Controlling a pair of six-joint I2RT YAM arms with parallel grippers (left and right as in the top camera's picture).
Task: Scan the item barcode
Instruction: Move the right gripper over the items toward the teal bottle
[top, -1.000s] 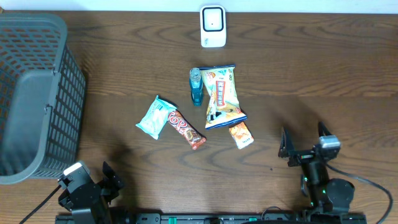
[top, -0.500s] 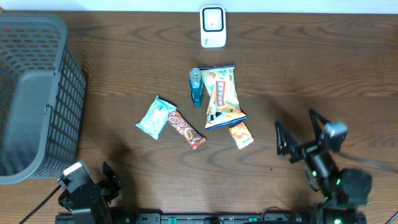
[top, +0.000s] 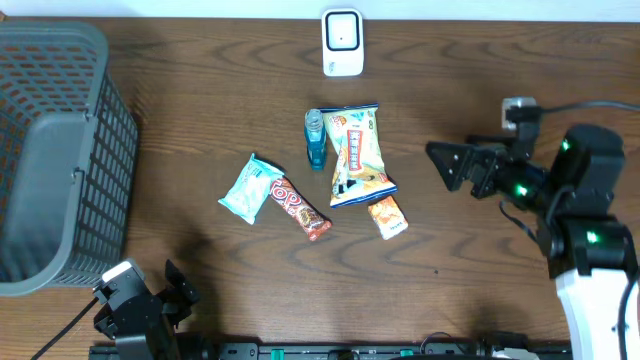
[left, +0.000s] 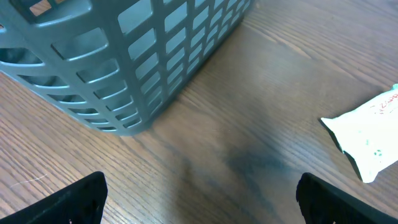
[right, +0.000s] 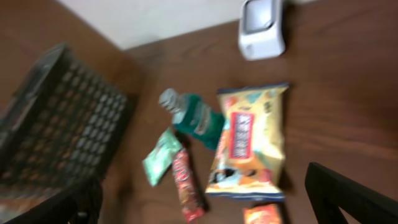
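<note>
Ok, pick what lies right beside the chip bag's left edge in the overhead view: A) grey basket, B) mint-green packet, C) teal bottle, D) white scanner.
C: the teal bottle lies alongside the chip bag, on its left in that view.

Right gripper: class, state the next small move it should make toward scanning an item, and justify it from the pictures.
Probably ease the right gripper leftward and down toward the snack bag. Its jaws stand open and empty, it hangs to the right of the bag, and the bag is the largest item near it. No item is at the white scanner yet.
</note>
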